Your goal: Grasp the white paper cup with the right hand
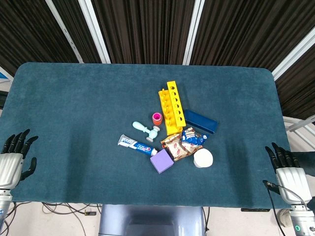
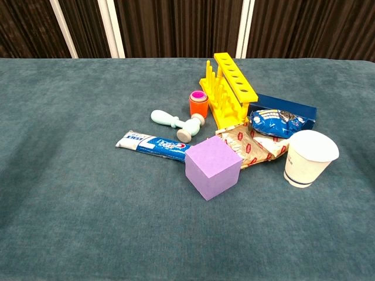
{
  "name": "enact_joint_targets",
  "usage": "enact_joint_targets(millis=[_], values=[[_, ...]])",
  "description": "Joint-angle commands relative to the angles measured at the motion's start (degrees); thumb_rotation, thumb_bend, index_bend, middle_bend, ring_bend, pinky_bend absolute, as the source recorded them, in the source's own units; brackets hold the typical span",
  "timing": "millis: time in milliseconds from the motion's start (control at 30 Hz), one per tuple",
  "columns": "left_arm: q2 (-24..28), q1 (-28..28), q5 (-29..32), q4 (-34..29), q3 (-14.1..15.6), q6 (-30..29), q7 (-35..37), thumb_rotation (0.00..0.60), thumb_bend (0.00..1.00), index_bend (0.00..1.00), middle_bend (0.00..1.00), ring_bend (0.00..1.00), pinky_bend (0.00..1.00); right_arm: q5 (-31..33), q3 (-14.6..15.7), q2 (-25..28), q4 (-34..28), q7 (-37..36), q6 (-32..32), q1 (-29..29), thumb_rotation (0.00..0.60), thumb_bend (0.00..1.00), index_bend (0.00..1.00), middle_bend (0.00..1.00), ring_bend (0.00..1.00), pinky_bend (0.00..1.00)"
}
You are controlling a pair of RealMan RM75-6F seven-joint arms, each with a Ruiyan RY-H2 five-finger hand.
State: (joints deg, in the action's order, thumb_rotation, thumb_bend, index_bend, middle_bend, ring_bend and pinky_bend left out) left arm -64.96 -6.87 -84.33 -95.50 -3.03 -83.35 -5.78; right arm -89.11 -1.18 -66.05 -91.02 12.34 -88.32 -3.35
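A teal bench [image 1: 74, 123] fills the head view. Near its centre lies a cluster of small things. Largest is a yellow rack [image 1: 171, 107] at the cluster's 12 o'clock. A navy box [image 1: 200, 121] lies at 2 o'clock, a toothpaste tube [image 1: 136, 145] at 8 o'clock. A purple cube [image 1: 162, 161] sits at 6 o'clock, touching a red-patterned snack packet [image 1: 174, 146]; a blue snack packet [image 1: 193, 137] is just beside it. The white paper cup [image 1: 203, 158] stands upright at 5 o'clock. A pale blue toy hammer [image 1: 145, 129] and a small orange cup [image 1: 157, 118] sit at 10 o'clock. The left robot hand [image 1: 14, 160] rests at the bench's 8 o'clock edge, fingers spread, holding nothing. The right robot hand [image 1: 288, 169] rests at 4 o'clock, fingers apart, well apart from the cup.
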Motion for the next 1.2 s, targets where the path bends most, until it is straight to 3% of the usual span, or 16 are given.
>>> enact_joint_targets(millis=[33,333,867,1033,1200], values=[[0.1,0.0,-0.5,0.0,0.0,-0.3,0.5,0.6,0.52,0.15,0.0,0.0,0.0,-0.1,-0.3,-0.1,-0.1,0.6,-0.5,0.2,0.6,0.18,0.08,0.01,0.11,0.15],[0.3,1.2,-2.6,-0.4,0.3,-3.5,1.1,0.6,0.52,0.15,0.0,0.0,0.0,0.0,-1.1,-0.4,-0.4,1.1,-1.9,0.7,0.6,0.18,0.08,0.01,0.11,0.15],[0.3,1.3,-1.9,-0.6,0.0,-3.4,2.1,0.6,0.52,0.15,0.0,0.0,0.0,-0.2,-0.7,-0.1,-0.5,-4.6,0.4,0.2,0.6,0.14,0.1,0.03,0.11,0.15],[0.4,1.4,-1.0,-0.9,0.0,-2.9,2.2,0.6,0.52,0.15,0.0,0.0,0.0,-0.8,0.9,1.6,-3.5,-11.0,7.6,-2.8,0.6,0.14,0.14,0.03,0.08,0.15],[0.5,1.2,-0.4,-1.4,-0.2,-2.2,2.1,0.6,0.51,0.15,0.0,0.0,0.0,-0.6,-1.3,2.7,-7.4,-10.2,12.9,-7.5,0.6,0.18,0.17,0.03,0.08,0.15]])
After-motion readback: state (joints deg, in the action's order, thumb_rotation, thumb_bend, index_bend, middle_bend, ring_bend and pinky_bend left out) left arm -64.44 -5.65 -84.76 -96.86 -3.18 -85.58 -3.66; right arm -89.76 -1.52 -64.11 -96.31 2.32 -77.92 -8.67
